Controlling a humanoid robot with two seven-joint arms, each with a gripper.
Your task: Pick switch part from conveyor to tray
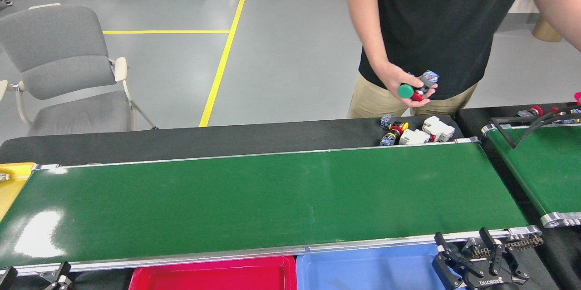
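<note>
The conveyor (272, 194) is lying across the view with nothing on its glossy green belt. Behind its far rail, a person (435, 17) in a black shirt is standing and holding a few switch parts (415, 88) — one with a green cap — in one hand (404, 85). More switch parts are sitting in a small pile (415, 132) on the black table (181, 142) just beyond the belt's far right corner. Near the robot, a red tray (213, 274) and a blue tray (363, 267) are lying side by side below the near rail, both bare. The right gripper (470, 247) is hovering at the near rail with its black fingers spread apart, gripping nothing. The left gripper (56, 276) is barely peeking in at the bottom left — whether it is open cannot be told.
</note>
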